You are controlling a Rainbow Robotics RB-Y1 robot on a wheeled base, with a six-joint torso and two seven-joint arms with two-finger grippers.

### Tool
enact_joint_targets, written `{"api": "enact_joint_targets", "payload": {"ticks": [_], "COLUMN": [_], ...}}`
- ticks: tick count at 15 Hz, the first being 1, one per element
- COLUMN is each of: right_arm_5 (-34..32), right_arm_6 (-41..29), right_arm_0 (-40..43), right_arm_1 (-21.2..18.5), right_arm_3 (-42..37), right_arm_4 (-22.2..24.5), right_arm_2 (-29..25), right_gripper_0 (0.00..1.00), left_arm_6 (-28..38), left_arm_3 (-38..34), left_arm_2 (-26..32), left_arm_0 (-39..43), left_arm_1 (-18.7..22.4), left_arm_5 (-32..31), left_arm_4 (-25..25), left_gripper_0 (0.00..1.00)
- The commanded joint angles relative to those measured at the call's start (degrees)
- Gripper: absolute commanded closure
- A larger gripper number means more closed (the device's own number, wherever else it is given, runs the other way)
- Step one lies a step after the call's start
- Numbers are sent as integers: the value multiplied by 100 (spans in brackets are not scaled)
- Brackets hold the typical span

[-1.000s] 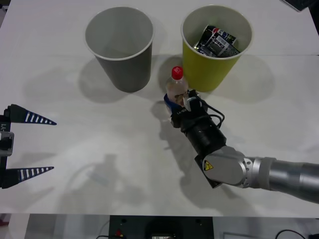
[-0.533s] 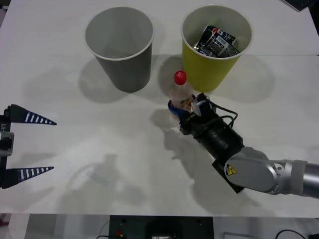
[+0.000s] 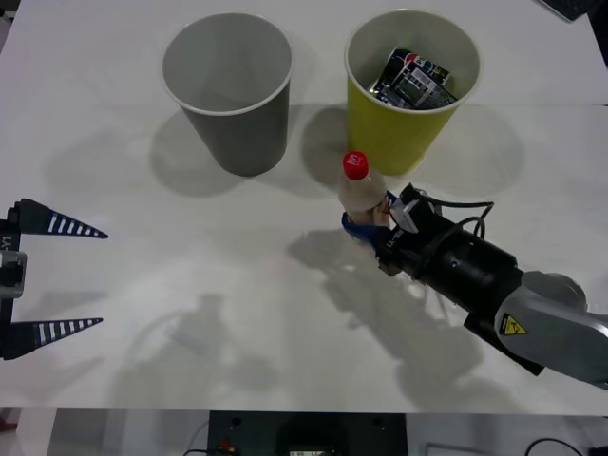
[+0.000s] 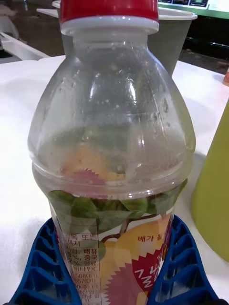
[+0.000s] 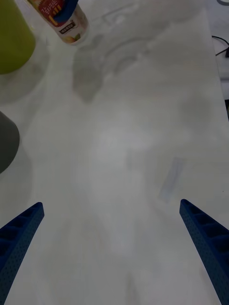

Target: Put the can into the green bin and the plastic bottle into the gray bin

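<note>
1. Table (image 3: 123,313): white top, carries both bins; its near edge is visible near the foot of the front view.
2. Right arm: enters from the right edge of the front view, upper part cut off. Right gripper (image 3: 366,220) sits just in front of the green bin (image 3: 399,133), blue ribbed fingers (image 4: 36,267) clamped on either side of the plastic bottle (image 3: 361,193) at label height.
3. Left gripper (image 3: 57,277): at the left edge of the front view, well apart from the bins, fingers spread wide with nothing between them; its body is mostly cut off.
4. Gray bin (image 3: 233,104): upright at the far left-centre, inside pale; its floor is not clearly visible. In the right wrist view it (image 4: 174,33) stands behind the bottle, largely hidden.
5. Green bin: upright, right of the gray bin, the two apart.
6. Plastic bottle: upright, red cap up, near the green bin's front wall. Its base is hidden by the fingers in the front view; it is clear of the table. Label print partly legible in the right wrist view.
7. Can (image 3: 413,81): lying tilted inside the green bin, lower part hidden by the bin wall.
</note>
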Motion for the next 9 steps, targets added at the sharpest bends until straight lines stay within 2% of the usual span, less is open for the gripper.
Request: {"api": "enact_joint_targets", "payload": {"ticks": [1,6,9], "right_arm_5": [-1105,-3171,-4234], "right_arm_6": [1,-166,-790], "right_arm_0": [468,1294,1513], "right_arm_1": [-219,-368,-386], "right_arm_3": [-443,-997,-1190], "right_arm_4": [16,-46,-134], "right_arm_2": [-905,-2707,-3524], "right_gripper_0": [100,100,100], "left_arm_6": [0,0,0], "left_arm_3": [0,0,0], "left_arm_2": [0,0,0], "left_arm_0": [0,0,0], "left_arm_1": [0,0,0], "left_arm_5": [0,0,0], "left_arm_4": [0,0,0], "left_gripper_0": [2,2,2]}}
